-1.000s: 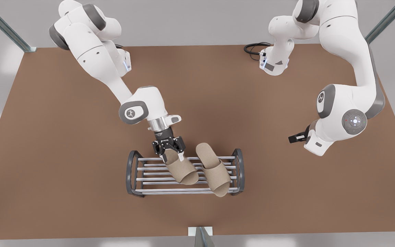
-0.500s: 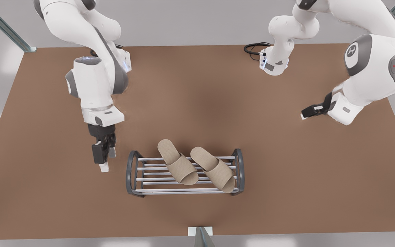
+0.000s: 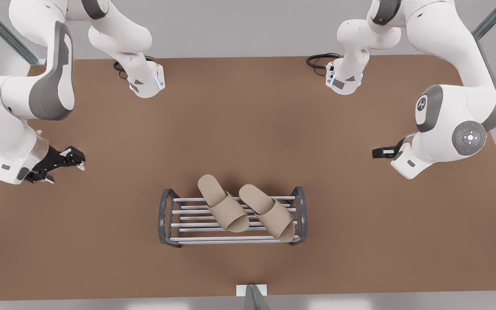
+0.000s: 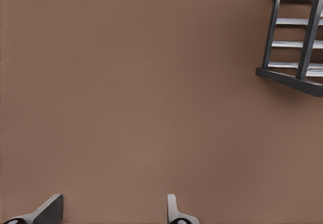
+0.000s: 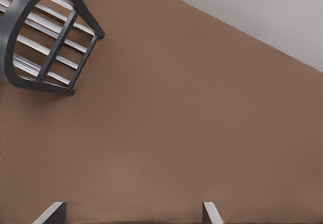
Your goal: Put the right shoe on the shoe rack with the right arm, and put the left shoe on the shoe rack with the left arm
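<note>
With both slippers [image 3: 248,209] laid on the shoe rack [image 3: 164,215], the left gripper [image 3: 60,161] and right gripper [image 3: 381,152] are seen apparently open, empty, and the task is judged done

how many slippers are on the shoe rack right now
2. One slipper lies near the middle of the shoe rack, its heel jutting past the back bar; the other slipper lies just to its right in the front view.

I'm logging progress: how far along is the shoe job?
Done: both slippers, one and the other, lie side by side on the rack. In hand: nothing; the left gripper and right gripper hover open over the table, either side of the rack. Nothing looks left.
</note>
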Robot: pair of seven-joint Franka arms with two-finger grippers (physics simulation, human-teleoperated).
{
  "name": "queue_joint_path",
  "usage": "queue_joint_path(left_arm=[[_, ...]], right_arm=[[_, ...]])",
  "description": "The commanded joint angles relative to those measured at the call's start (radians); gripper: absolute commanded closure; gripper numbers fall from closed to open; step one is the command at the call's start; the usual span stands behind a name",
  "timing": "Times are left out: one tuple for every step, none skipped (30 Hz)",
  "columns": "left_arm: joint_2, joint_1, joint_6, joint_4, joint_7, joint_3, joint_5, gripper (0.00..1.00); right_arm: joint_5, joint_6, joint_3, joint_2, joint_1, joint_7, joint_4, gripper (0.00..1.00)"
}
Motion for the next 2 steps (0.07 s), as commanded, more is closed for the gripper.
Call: queue_joint_path(left_arm=[[0.004, 0.000, 0.050, 0.000, 0.135, 0.000, 0.032, 0.00], [0.004, 0.000, 0.050, 0.000, 0.130, 0.000, 0.026, 0.00]], right_arm=[[0.010, -0.101, -0.010, -0.004, -0.014, 0.614, 0.009, 0.00], [0.004, -0.101, -0.025, -0.019, -0.014, 0.617, 0.006, 0.00]])
